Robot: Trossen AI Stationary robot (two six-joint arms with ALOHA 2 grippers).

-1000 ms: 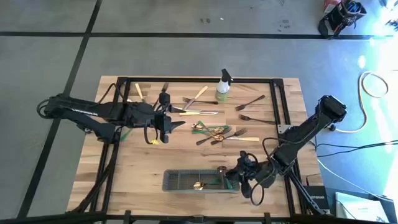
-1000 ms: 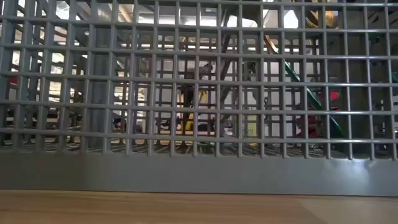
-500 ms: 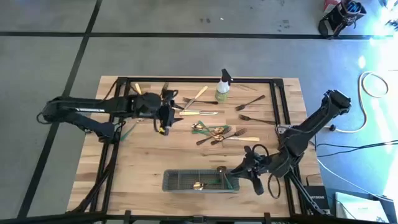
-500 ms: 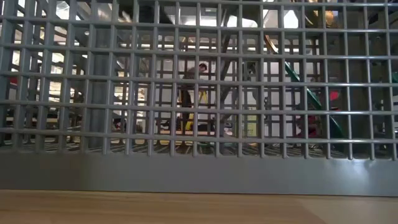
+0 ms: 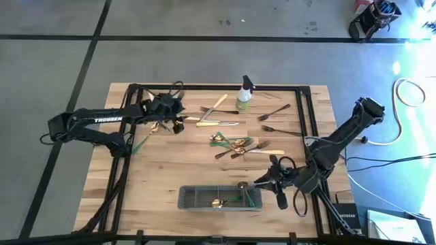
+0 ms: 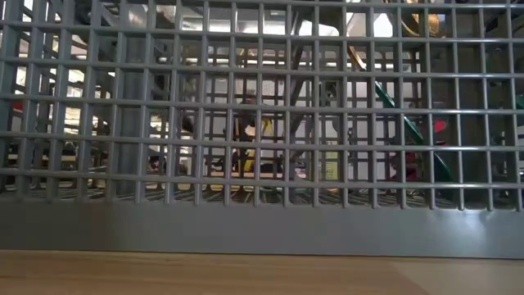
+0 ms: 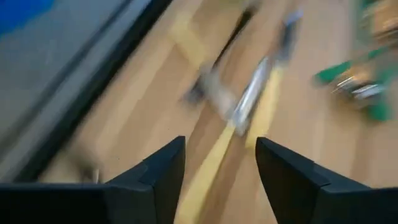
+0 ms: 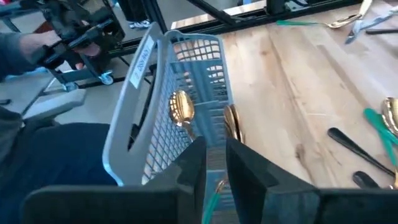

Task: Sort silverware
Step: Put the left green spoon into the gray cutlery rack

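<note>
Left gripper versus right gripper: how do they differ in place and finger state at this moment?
The left gripper sits at the table's far left part, over loose silverware; the right gripper sits near the front edge, at the right end of the grey caddy. The left gripper's fingers stand apart with a cream-handled knife ahead; the right gripper's fingers leave only a narrow gap. Neither holds anything.

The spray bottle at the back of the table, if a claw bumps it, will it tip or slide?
Probably tip. The spray bottle stands upright, tall for its narrow base, so a nudge near its black nozzle would likely topple it. It looks like light plastic, so a low push might slide it across the wooden table instead. How full it is cannot be told.
</note>
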